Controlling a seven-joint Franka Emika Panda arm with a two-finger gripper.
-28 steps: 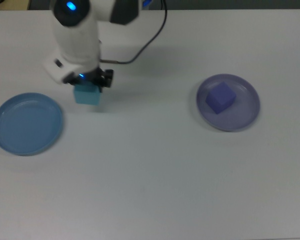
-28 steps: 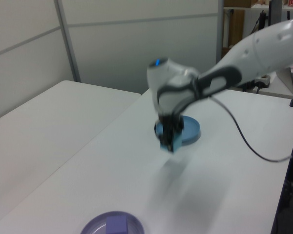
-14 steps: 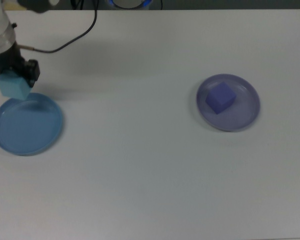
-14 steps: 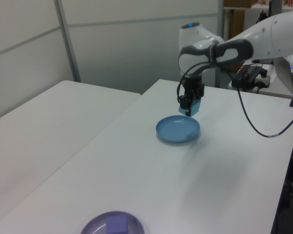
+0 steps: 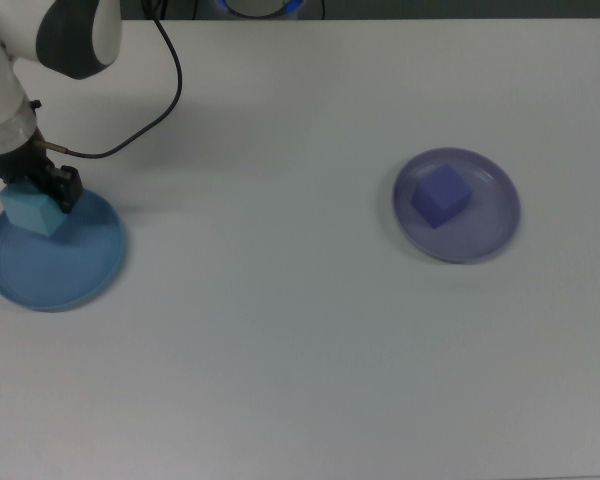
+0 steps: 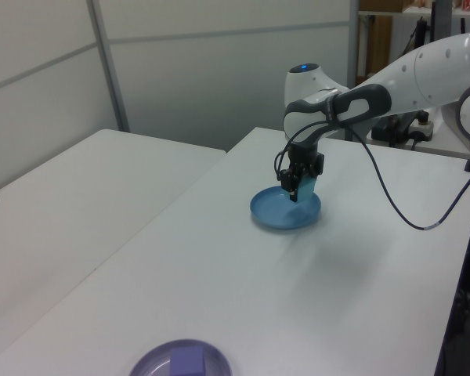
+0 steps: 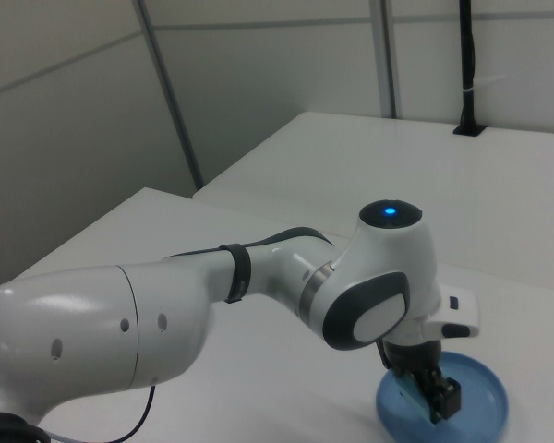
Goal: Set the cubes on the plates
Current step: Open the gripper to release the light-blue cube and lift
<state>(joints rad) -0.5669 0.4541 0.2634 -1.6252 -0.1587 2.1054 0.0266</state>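
Holding the cyan cube [image 5: 32, 210] between its fingers, the hand [image 5: 35, 196] is sitting at the far left of the top view, directly over the blue plate [image 5: 75, 270]. You are looking at a clamped grip: the fingers are closed on the cube's sides, and the cube is hanging just below them.

The relation that matters is vertical. The cube is lying over the plate's upper-left portion in the top view, overlapping the rim and off centre, toward the rim edge nearest the arm. In the left view the hand [image 6: 296, 185] is appearing low above the blue plate [image 6: 278, 217]; whether the cube is touching the plate floor cannot be told. In the right view the hand [image 7: 431, 392] is likewise standing over the blue plate [image 7: 485, 406], at the left part of it.

Judging from this, you are dealing with a straight descent and release, with no sideways travel needed, though the nearness of the rim is the point to watch.

The indigo cube [image 5: 440, 195] is already resting on the lavender plate [image 5: 490, 235] at the right of the top view, well apart from the hand, on the white surface [image 5: 280, 330].
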